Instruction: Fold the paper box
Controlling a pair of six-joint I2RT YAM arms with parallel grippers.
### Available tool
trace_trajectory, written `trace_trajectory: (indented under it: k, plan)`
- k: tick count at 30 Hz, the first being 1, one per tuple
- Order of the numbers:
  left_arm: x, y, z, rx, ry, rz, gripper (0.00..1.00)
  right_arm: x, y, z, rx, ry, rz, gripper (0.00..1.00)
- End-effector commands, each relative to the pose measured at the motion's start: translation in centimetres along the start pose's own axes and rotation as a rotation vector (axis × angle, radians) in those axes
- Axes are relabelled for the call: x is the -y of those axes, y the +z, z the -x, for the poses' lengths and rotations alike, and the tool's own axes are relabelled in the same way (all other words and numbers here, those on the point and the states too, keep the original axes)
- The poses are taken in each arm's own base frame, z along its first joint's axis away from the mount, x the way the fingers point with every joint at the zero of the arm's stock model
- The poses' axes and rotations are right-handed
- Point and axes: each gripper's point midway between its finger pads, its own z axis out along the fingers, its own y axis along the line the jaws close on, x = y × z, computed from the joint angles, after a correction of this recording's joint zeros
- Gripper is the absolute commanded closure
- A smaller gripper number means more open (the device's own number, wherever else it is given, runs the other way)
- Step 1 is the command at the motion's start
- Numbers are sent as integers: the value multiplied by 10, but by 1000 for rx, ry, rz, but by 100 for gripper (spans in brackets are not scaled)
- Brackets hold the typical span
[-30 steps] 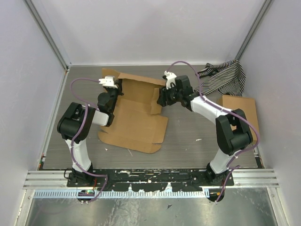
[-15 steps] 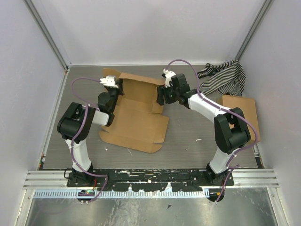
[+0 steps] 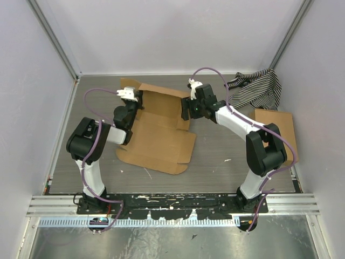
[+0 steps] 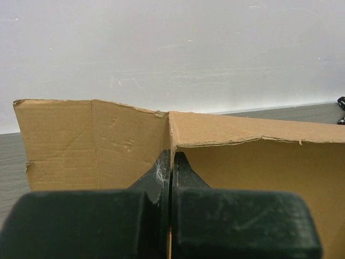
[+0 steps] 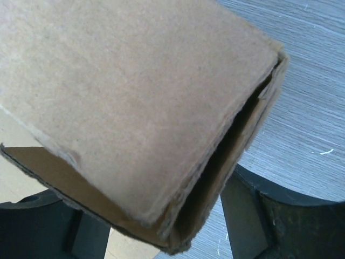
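Reaching arms, top view: left gripper (image 3: 133, 101) at the paper box's (image 3: 159, 135) rear-left corner, right gripper (image 3: 186, 111) at its rear-right flap.
Surface, top view: box mid-table (image 3: 226, 148); striped cloth (image 3: 256, 86) far right.
Left wrist view: fingers (image 4: 156, 172) pressed together, pinching the box's upright wall.
Right wrist view: fingers (image 5: 269, 216) spread, straddling a folded flap.

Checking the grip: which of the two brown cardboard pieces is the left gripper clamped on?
The flapped sheet mid-table; the left gripper pinches its raised far wall. The other flat piece, at the right, lies untouched.
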Motion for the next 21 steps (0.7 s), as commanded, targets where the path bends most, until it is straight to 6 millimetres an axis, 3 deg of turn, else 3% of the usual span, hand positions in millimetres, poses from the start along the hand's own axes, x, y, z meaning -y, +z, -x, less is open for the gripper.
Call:
trace_trajectory:
  k: [1,4,13,21]
  plan:
    - [15,11,34,108,11,-36,100,-6,-17,35,127,24,-37,25]
    - [22,13,34,111,28,-46,100,-2,-17,37,149,51,-74,28]
    - [25,18,33,118,34,-37,100,29,-18,57,248,85,-255,61]
    - [22,26,30,123,49,-12,100,38,-14,102,340,16,-310,65]
